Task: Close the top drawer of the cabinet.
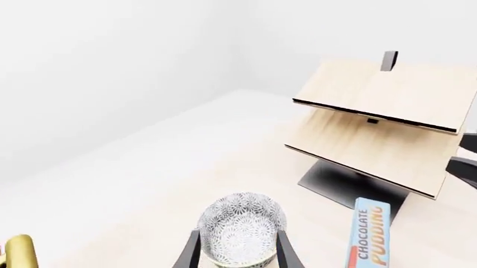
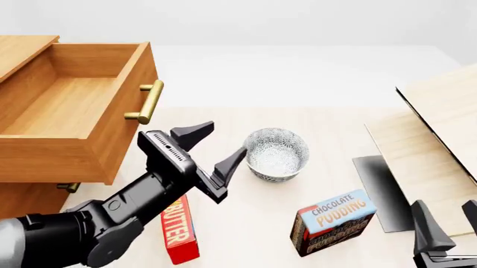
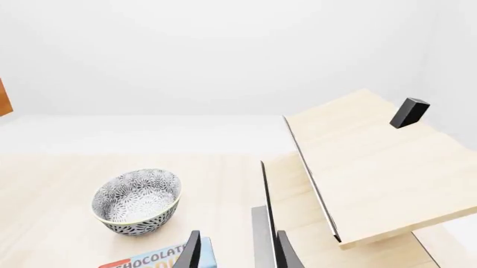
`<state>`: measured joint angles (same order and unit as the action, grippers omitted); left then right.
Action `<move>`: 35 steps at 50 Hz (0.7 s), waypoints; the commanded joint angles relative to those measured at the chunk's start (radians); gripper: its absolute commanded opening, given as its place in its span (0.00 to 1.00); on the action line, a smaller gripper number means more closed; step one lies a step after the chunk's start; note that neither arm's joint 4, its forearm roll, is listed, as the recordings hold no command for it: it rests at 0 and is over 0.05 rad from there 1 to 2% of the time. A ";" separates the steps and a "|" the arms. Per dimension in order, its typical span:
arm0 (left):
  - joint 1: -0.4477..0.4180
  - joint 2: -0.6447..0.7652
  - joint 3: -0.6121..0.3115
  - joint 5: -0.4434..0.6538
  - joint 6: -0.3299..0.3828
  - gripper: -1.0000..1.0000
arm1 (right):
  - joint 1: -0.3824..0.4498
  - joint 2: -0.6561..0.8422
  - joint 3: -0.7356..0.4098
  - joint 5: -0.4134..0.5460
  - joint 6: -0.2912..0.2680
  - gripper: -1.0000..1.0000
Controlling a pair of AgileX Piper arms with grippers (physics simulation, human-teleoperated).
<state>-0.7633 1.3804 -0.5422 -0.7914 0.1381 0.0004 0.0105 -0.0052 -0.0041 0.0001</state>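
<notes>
Left wrist: left gripper jaws spread, empty; one patterned ceramic bowl, one pudding box, two-tier pale plywood rack.
Front: top drawer pulled out at left, honey wood box, brass bar handle; cabinet behind; one red butter box.
Right wrist: right gripper jaws parted, empty.

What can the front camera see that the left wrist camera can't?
Only the front view shows the open top drawer, the left gripper from outside with its fingers spread, and the red butter box. Only the left wrist view shows the little black block sticking up behind the pale wooden rack. Both show the patterned bowl, the chocolate pudding box and the rack.
</notes>
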 commanded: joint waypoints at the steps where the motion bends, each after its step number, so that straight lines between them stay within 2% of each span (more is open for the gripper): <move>1: 0.117 -0.040 0.016 0.012 -0.085 1.00 | 0.000 0.000 0.000 0.000 0.000 1.00; 26: 0.199 -0.061 0.042 0.006 -0.134 1.00 | 0.000 0.000 0.000 0.000 0.000 1.00; 35: 0.246 -0.051 0.040 0.017 -0.180 1.00 | 0.000 0.000 0.000 0.000 0.000 1.00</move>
<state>-0.5596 1.3242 -0.5041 -0.7813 -0.0026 0.0004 0.0105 -0.0052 -0.0041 0.0002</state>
